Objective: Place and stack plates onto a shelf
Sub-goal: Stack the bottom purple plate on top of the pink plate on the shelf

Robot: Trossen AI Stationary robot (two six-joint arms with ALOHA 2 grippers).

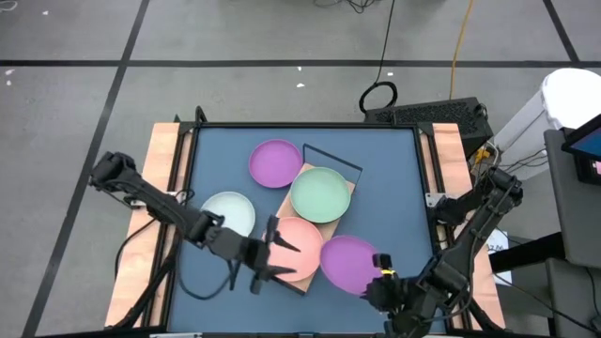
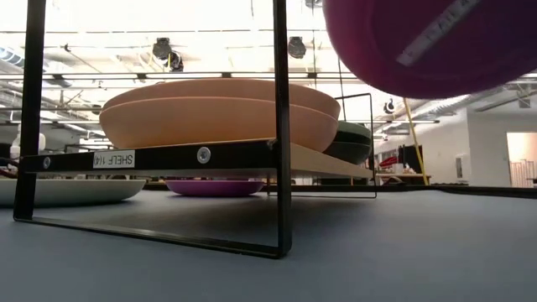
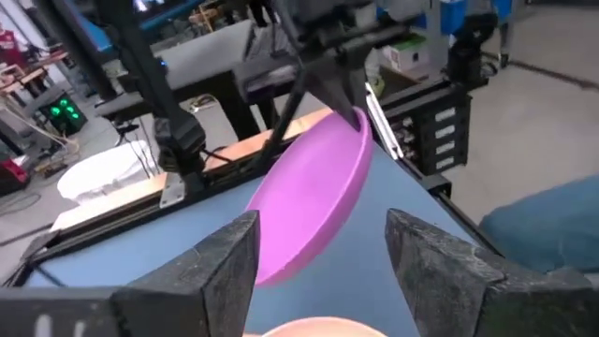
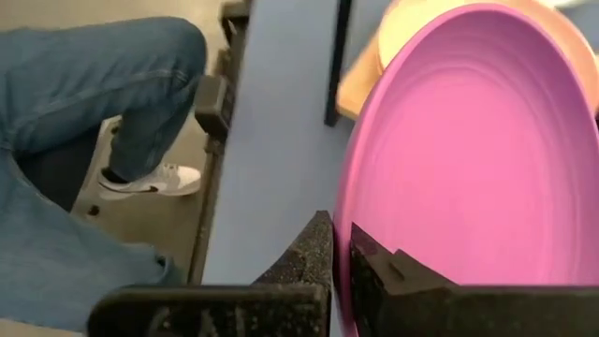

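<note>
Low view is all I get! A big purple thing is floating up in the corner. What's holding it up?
Observer: The right gripper. Its jaws are shut on the rim of that purple plate.
Operator: Where's the other arm?
Observer: The left gripper is in the air above the pink plates on the shelf. Its jaws are open and hold nothing.
Operator: Is anybody near?
Observer: Yes, a person's leg in jeans shows beside the table.
</note>
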